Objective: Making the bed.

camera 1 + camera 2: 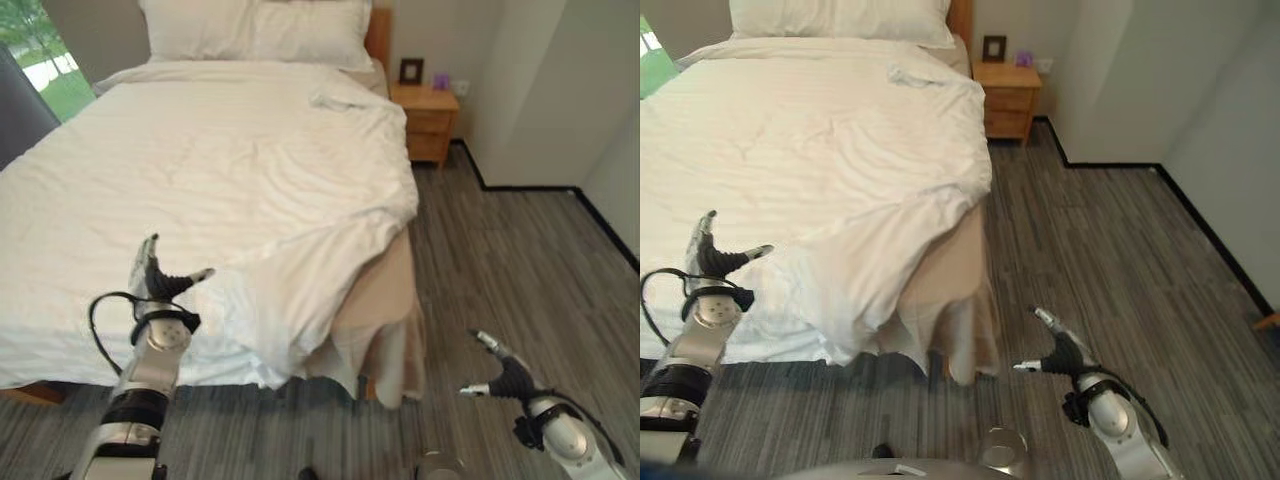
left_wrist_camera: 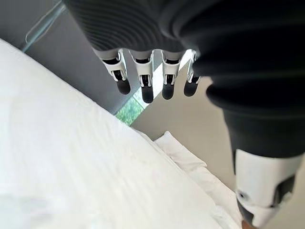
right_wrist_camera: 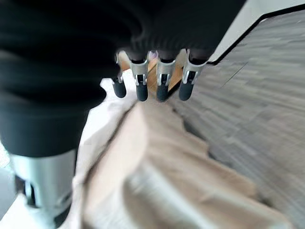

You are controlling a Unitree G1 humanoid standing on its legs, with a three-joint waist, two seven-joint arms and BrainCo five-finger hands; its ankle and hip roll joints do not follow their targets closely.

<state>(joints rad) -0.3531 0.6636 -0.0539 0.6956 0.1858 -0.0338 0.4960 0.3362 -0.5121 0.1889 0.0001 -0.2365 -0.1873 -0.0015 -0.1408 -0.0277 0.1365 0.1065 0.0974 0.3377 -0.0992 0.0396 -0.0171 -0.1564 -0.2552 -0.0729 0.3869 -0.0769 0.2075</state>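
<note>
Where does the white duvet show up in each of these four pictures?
Left eye view: duvet spread across the centre and left.
Right eye view: left half.
Left wrist view: broad white slope running up to the pillows.
Right wrist view: pale strip beside the bed skirt.
Shared landmark: beige bed skirt, right bed corner.
</note>
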